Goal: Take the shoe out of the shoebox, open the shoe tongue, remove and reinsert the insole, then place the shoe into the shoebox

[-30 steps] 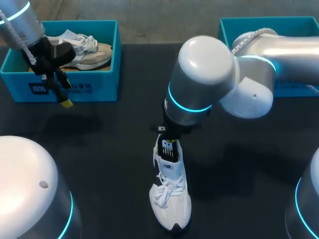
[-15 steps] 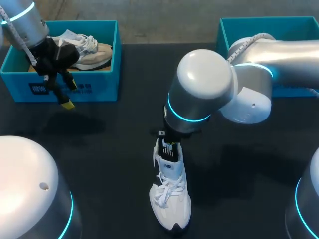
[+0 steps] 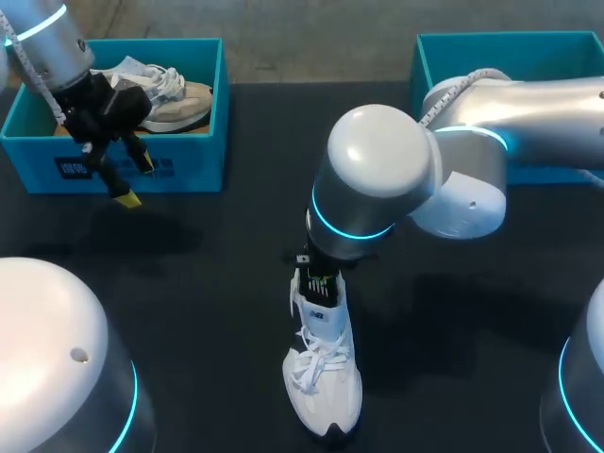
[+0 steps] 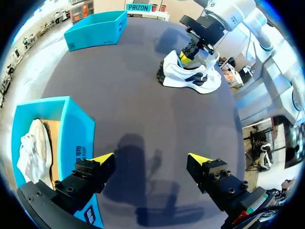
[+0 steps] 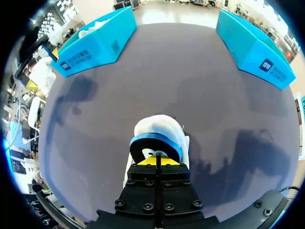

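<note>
A white shoe (image 3: pixel 322 382) lies on the black table, toe toward me. Its black insole (image 3: pixel 320 285) with a blue edge stands up out of the heel opening. My right gripper (image 3: pixel 318 272) is shut on the insole's upper end, right above the heel. In the right wrist view the insole (image 5: pixel 156 144) curls just ahead of the closed yellow tips (image 5: pixel 157 160), and the white shoe (image 5: pixel 155 125) is beyond it. My left gripper (image 3: pixel 135 179) hangs open and empty in front of the left shoebox (image 3: pixel 203 142). The left wrist view shows it (image 4: pixel 151 160) over bare table, far from the shoe (image 4: pixel 190 77).
The left teal shoebox holds a beige shoe (image 3: pixel 175 99) with white laces. A second teal shoebox (image 3: pixel 448 49) stands at the back right, partly hidden behind my right arm. Bare black table lies between the boxes and around the white shoe.
My right gripper has come down a little and the insole sits lower in the shoe. My left wrist has turned slightly, so both yellow tips show.
</note>
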Controlling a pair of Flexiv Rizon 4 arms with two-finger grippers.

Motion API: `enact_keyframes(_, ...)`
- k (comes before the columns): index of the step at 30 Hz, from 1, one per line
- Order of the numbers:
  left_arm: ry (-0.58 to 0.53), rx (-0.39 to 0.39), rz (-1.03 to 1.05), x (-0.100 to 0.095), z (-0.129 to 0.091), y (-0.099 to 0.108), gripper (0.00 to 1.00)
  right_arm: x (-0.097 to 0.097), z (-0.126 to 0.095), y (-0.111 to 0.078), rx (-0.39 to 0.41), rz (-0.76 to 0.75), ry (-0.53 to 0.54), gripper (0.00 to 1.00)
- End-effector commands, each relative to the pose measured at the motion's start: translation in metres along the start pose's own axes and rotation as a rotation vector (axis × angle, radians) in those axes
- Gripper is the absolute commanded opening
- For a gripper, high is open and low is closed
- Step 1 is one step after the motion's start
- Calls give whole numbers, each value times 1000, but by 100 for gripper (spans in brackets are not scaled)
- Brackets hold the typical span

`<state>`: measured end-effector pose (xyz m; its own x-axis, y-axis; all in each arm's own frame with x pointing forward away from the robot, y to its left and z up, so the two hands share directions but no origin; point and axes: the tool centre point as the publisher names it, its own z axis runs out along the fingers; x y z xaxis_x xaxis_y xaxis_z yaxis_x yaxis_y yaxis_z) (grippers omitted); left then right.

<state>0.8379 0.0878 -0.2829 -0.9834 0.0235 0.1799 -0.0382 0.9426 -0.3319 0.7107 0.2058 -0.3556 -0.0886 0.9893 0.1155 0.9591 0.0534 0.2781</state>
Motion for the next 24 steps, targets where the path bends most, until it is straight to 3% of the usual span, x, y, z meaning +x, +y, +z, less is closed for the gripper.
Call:
enact_keyframes(1, 2, -1, 1, -1, 0, 0, 100, 0, 2, -1, 0, 0, 3, 0)
enact_keyframes(8, 2, 0, -3, -2, 1, -1, 100, 0, 2, -1, 0, 0, 3, 0)
enact_keyframes(24, 33, 53, 138, 2, 12, -6, 100, 2, 14, 0, -87, -5, 16, 0)
